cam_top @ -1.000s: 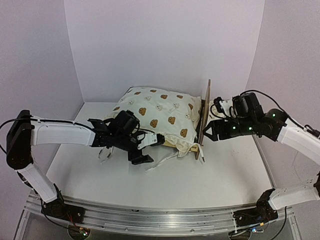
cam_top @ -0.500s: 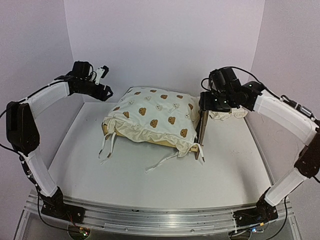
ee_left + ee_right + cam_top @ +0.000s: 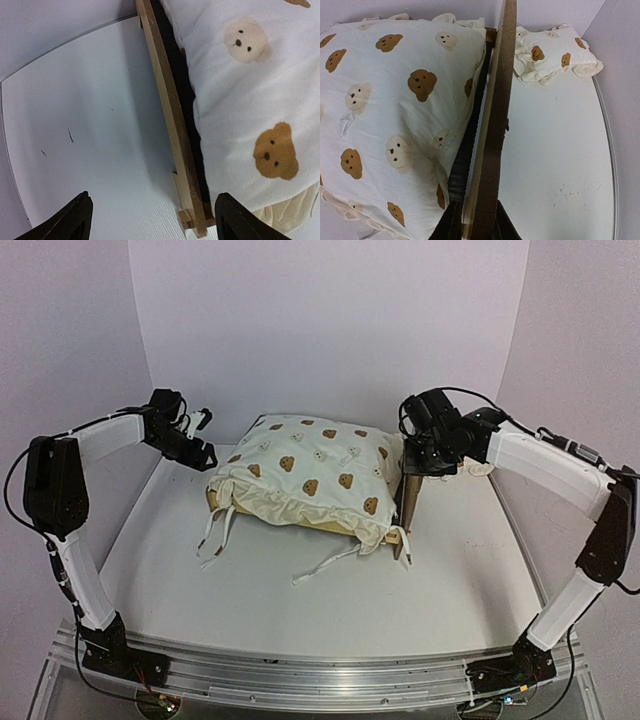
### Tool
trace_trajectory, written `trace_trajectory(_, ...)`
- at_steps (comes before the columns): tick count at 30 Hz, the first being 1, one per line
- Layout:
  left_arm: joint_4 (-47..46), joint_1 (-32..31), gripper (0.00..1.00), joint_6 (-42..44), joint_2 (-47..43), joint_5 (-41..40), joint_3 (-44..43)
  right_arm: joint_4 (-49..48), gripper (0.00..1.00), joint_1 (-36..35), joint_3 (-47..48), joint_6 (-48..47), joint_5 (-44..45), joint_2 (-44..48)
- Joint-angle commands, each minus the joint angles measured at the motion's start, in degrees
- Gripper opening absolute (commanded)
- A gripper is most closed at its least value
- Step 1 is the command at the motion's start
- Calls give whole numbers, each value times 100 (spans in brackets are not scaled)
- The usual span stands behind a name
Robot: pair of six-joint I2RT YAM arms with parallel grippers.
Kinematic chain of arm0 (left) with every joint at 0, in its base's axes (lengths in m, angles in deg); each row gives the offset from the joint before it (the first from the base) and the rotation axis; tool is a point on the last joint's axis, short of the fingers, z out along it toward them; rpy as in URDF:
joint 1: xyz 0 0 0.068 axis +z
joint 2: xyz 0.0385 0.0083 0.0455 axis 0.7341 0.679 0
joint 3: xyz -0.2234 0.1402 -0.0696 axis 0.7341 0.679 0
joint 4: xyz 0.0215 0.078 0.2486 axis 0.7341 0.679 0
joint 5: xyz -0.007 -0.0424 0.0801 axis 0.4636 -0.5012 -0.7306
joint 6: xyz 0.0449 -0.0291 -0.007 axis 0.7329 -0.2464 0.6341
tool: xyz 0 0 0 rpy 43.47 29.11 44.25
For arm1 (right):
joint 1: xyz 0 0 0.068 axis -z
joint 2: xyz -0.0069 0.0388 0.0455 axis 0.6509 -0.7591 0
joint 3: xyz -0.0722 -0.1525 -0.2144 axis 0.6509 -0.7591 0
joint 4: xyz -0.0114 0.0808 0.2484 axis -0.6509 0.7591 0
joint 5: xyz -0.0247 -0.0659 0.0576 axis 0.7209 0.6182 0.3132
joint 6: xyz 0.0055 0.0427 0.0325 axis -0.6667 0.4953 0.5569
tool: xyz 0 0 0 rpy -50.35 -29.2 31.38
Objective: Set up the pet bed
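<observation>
Gripping the headboard [image 3: 500,100] edge-on, the right tool [image 3: 476,222] has a finger pressed to each face of the thin plywood panel, which stands upright at the right end of the pet bed [image 3: 310,480]. The bed sits mid-tabletop [image 3: 250,590], toward the back wall. Its bear-print cushion [image 3: 300,472] is puffed high on the frame and spills over the near side, with the ties [image 3: 325,564] lying loose on the tabletop. The left tool [image 3: 152,217] hangs with its fingers well apart above bare tabletop, just beside the frame's wooden rail [image 3: 170,120], touching nothing. The small pillow [image 3: 552,50] lies beyond the headboard, apart from the bed. The risk I see is in the hold on that panel: a sideways pull would likely lever it out of its slot or drag the whole light frame, and with nothing bracing the far end the cushion could slide off. A loose tie could also snag a finger passing low
</observation>
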Motion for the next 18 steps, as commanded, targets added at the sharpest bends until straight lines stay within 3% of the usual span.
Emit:
trace_trajectory(1,-15,-4,86,132,-424,161,-4,819,12,18,-65,-334,-526,275)
trace_trajectory(6,-116,-2,85,294,-714,448,94,879,2,18,-447,-1449,-2516,938)
trace_trajectory(10,-128,1,85,310,-803,546,143,971,2,18,-997,-2295,-3922,1704)
trace_trajectory(14,-114,-3,85,367,-802,629,147,1030,2,36,-1449,-2776,-3088,2269)
trace_trajectory(18,-119,0,85,415,-772,774,163,750,2,95,-1142,-2994,-1535,1611)
